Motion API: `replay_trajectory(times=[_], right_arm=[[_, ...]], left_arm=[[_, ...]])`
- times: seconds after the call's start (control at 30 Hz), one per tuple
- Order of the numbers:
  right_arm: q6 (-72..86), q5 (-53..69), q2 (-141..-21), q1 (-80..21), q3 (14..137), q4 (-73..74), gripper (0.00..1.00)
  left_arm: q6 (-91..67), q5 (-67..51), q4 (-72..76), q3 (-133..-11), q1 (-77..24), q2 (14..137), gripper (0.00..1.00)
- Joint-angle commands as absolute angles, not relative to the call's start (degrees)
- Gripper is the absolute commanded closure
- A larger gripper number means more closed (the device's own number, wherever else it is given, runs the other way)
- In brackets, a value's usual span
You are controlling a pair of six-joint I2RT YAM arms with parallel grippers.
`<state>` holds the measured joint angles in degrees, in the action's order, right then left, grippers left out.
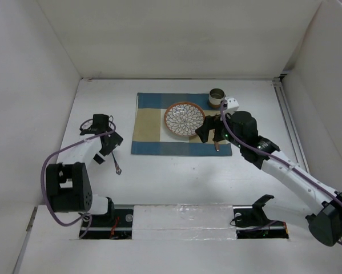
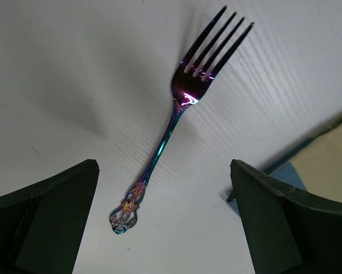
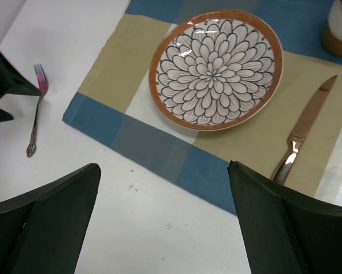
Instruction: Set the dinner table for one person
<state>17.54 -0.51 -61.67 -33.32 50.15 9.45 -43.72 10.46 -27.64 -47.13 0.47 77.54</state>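
Top external view: plate, knife and cup are being carried by the placemat; fork, likely outstanding, is lying on the table just left of it. Left pincer and right pincer are being held spread, empty.

Left arm: folded close over its base, forearm angled forward, wrist pitched down. Left gripper: jaws spread wide, both fingers clear of contact, nothing gripped.

Right arm: extended in a long diagonal from its near-right base toward the centre. Right gripper: pointing forward and down, jaws spread wide, fingers empty.
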Motion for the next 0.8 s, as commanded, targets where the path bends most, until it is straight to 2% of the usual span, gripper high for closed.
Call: replay_trajectory(times=[0.0,0.07,0.17,0.3,0.53,0.63,0.7,0.73,0.77], right_arm=[[16.44,3.42,-61.35,-34.01,49.05,2.72,0.00],[15.91,3.43,-61.35,-34.01,49.04,2.20,0.00],[15.12,2.82,-60.82,-34.01,48.52,2.20,0.00],[15.12,2.81,-59.50,-34.01,47.90,1.67,0.00],[15.12,0.97,-56.43,-34.01,46.85,1.67,0.00],[15.12,0.97,-55.28,-33.49,45.71,1.67,0.00],[15.12,0.97,-55.28,-33.49,45.70,1.67,0.00],[15.12,0.97,-55.28,-33.49,45.70,1.67,0.00],[15.12,0.97,-55.28,-33.49,45.70,1.67,0.00]], left_arm=[[-46.14,10.02,-25.41,-45.62,0.70,81.11,0.03],[-46.14,10.02,-24.87,-44.82,0.70,82.35,0.08],[-46.14,11.68,-25.49,-43.69,0.70,84.02,0.11],[-46.66,11.69,-25.49,-41.23,0.70,84.64,0.27],[-46.67,11.95,-27.95,-44.47,0.18,94.38,0.56],[-46.67,11.34,-27.95,-44.47,-0.35,97.11,0.58],[-46.67,11.34,-27.95,-44.47,-0.35,97.82,0.63],[-46.67,11.34,-27.25,-44.47,-0.35,97.82,0.67],[-46.67,11.34,-26.72,-44.47,-0.35,97.82,0.80]])
